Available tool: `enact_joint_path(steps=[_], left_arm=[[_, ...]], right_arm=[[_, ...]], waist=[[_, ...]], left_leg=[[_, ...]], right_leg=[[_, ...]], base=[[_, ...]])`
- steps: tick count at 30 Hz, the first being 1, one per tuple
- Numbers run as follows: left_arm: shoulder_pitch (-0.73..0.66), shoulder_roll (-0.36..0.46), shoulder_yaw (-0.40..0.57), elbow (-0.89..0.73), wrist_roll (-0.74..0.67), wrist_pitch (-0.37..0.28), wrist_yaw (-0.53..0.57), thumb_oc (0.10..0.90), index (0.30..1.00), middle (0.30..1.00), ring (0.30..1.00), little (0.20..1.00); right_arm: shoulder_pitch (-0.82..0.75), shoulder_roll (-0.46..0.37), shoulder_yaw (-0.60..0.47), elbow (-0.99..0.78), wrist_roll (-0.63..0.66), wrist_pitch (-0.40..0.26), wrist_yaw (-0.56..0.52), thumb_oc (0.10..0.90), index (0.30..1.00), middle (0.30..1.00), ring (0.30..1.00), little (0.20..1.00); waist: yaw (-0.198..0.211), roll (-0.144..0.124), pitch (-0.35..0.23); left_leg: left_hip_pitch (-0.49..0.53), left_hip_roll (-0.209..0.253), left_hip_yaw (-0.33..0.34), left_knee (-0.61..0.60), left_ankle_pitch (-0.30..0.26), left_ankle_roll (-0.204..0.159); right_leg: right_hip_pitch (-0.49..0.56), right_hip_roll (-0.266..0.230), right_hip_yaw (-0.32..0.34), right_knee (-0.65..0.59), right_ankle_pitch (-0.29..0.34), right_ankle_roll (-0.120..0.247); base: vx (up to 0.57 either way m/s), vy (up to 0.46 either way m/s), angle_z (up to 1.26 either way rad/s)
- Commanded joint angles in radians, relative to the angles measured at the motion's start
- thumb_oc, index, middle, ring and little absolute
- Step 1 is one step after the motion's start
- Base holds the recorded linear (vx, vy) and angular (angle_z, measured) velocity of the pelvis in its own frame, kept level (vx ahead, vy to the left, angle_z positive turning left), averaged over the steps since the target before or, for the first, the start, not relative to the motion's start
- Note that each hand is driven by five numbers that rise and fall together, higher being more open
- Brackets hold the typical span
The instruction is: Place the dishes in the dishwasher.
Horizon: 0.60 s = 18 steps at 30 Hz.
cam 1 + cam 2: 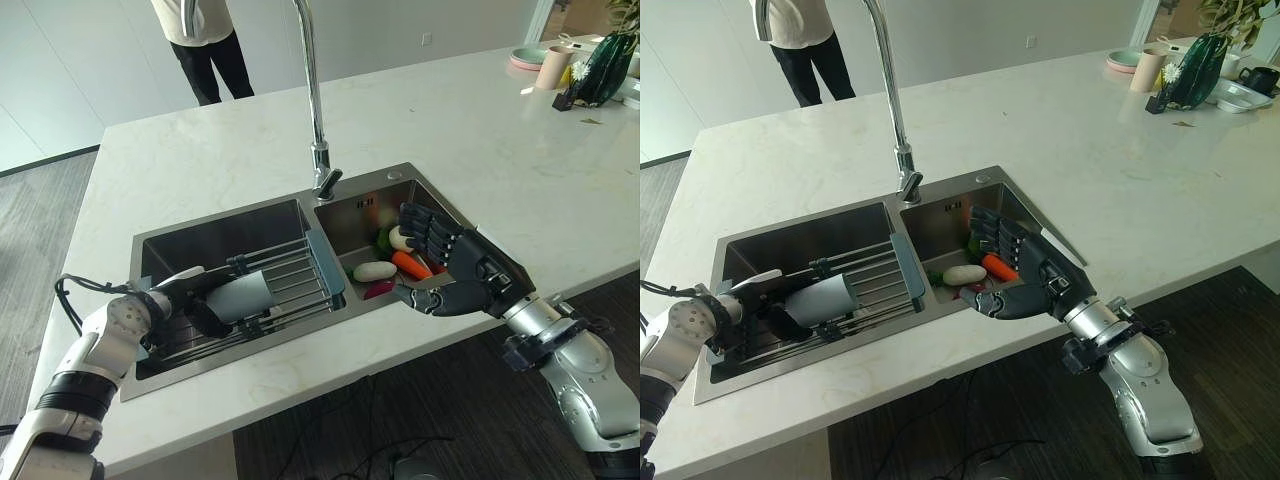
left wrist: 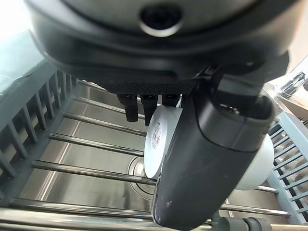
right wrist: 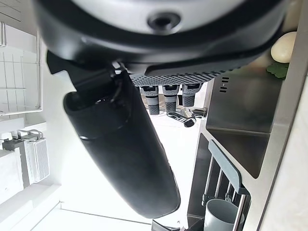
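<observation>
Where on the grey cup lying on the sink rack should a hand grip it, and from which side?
Around its body, from above. The grey cup lies on its side across the rack, so its round wall is exposed; the left hand is open around it there, not yet closed.

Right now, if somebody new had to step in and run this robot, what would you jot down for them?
Left hand: fingers open round a grey cup, not yet gripping, lying on its side over the wire rack in the left sink basin.
Right hand: open, holding nothing, above the right basin's front edge.
That basin holds a carrot and other vegetables.
Plates and a pink cup sit at the counter's far corner; a person stands beyond.
Done: left hand placed round the cup.
Left: put the dishes in the dishwasher.
</observation>
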Motion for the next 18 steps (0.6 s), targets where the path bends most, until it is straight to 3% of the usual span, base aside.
enact_joint_path(steps=[1,10,11,12,14,15,18], left_arm=[[-0.137,-0.008,-0.007,0.029,0.013,-0.036,0.071,0.800,0.900,0.900,0.900,0.900],[-0.145,-0.021,-0.010,0.048,0.027,-0.051,0.114,0.800,0.900,0.900,0.900,0.900],[-0.144,-0.021,-0.011,0.047,0.027,-0.050,0.117,0.770,0.855,0.855,0.855,0.855],[-0.144,-0.022,-0.011,0.049,0.031,-0.056,0.123,0.684,0.726,0.726,0.726,0.726],[-0.138,-0.027,-0.009,0.046,0.042,-0.078,0.167,0.445,0.368,0.368,0.368,0.368],[-0.138,-0.032,-0.012,0.045,0.052,-0.087,0.184,0.400,0.300,0.300,0.300,0.300],[-0.145,-0.049,-0.033,0.049,0.075,-0.091,0.215,0.400,0.300,0.300,0.300,0.300]], right_arm=[[-0.065,-0.040,-0.078,-0.056,0.024,-0.082,-0.001,0.800,0.900,0.900,0.900,0.900],[-0.067,-0.040,-0.077,-0.055,0.026,-0.078,0.004,0.800,0.900,0.900,0.900,0.900],[-0.065,-0.040,-0.077,-0.056,0.027,-0.077,0.004,0.800,0.900,0.900,0.900,0.900],[-0.064,-0.038,-0.077,-0.055,0.024,-0.078,0.004,0.800,0.900,0.900,0.900,0.900],[-0.060,-0.033,-0.079,-0.056,0.022,-0.078,0.008,0.800,0.900,0.900,0.900,0.900],[-0.061,-0.031,-0.076,-0.057,0.022,-0.078,0.007,0.800,0.900,0.900,0.900,0.900],[-0.061,-0.025,-0.068,-0.056,0.016,-0.082,0.007,0.800,0.900,0.900,0.900,0.900]], waist=[[0.003,0.013,-0.072],[0.000,0.009,-0.072],[0.000,0.009,-0.072],[0.000,0.009,-0.070],[-0.002,0.007,-0.072],[-0.003,0.007,-0.072],[-0.007,0.004,-0.070]], left_leg=[[0.053,0.035,-0.056,0.010,-0.116,-0.055],[0.047,0.034,-0.054,0.010,-0.111,-0.052],[0.051,0.033,-0.055,0.010,-0.117,-0.052],[0.053,0.032,-0.056,0.010,-0.118,-0.052],[0.047,0.032,-0.054,0.010,-0.113,-0.051],[0.047,0.032,-0.053,0.010,-0.114,-0.051],[0.048,0.030,-0.052,0.010,-0.116,-0.049]], right_leg=[[-0.001,-0.042,-0.075,0.052,-0.093,0.092],[-0.007,-0.041,-0.068,0.052,-0.087,0.090],[-0.003,-0.042,-0.068,0.052,-0.092,0.092],[-0.001,-0.042,-0.068,0.052,-0.093,0.092],[-0.008,-0.040,-0.064,0.052,-0.086,0.090],[-0.009,-0.041,-0.063,0.052,-0.086,0.090],[-0.008,-0.040,-0.058,0.052,-0.085,0.091]], base=[[0.00,0.000,0.00],[0.01,0.001,-0.01],[0.02,0.007,-0.05],[0.04,0.013,-0.05],[0.00,0.002,-0.02],[0.00,0.000,0.00],[0.02,0.004,-0.01]])
